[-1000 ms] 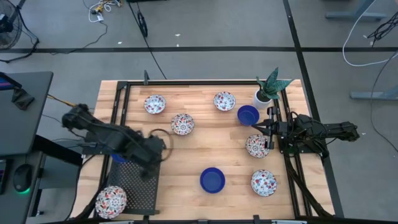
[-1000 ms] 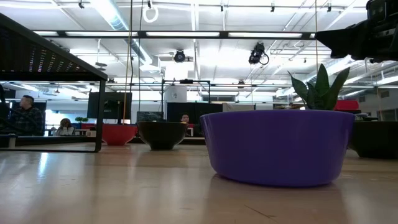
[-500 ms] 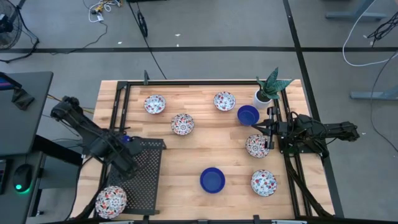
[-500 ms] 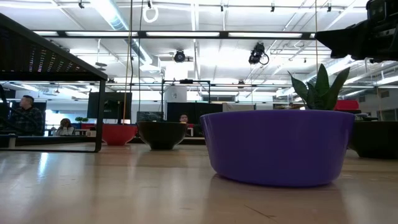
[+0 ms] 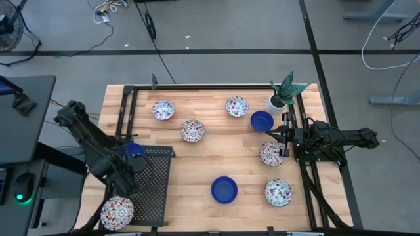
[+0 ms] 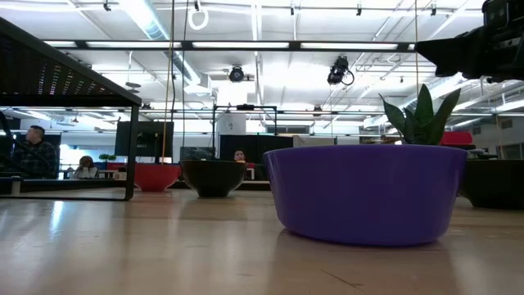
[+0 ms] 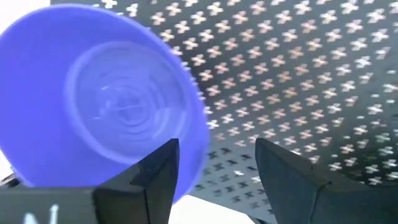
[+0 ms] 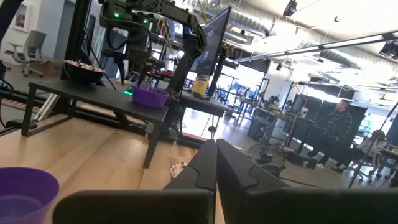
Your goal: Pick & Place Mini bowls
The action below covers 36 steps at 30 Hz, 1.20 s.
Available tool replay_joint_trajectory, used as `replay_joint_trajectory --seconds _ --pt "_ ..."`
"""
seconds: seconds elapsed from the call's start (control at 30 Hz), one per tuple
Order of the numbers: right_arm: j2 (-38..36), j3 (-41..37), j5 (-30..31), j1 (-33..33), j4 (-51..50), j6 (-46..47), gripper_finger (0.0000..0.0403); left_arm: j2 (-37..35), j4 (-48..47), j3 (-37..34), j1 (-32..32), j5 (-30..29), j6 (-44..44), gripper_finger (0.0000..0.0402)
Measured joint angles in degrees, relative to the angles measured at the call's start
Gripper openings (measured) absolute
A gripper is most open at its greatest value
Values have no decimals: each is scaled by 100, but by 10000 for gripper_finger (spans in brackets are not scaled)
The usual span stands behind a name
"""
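So left gripper is spread, over the rim of the blue bowl, which now sits at the rack's far corner; looks not gripped, though the wrist view is blurry. A second ago that arm covered the spot. Floral bowl shares the rack; seven remain on the table. Right gripper, pressed together, idles at the right edge.

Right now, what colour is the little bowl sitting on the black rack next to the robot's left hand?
The mini bowl is solid blue, no pattern. The left wrist view shows it best, beside the open left gripper.
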Motion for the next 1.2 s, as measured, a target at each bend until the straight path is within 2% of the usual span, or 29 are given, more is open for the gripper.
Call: replay_joint_trajectory --seconds 0.2,0.53,0.73,1.2 --pt "0 2 -1 1 0 1 9 0 461 0 -90 193 -349 206" --pt "0 1 0 1 0 1 9 0 848 0 -297 966 -1312 183" --pt "0 2 -1 1 0 0 9 1 1179 0 -384 1126 -1703 181" --pt "0 0 0 1 1 0 9 -115 1050 0 -365 1327 -1832 181"
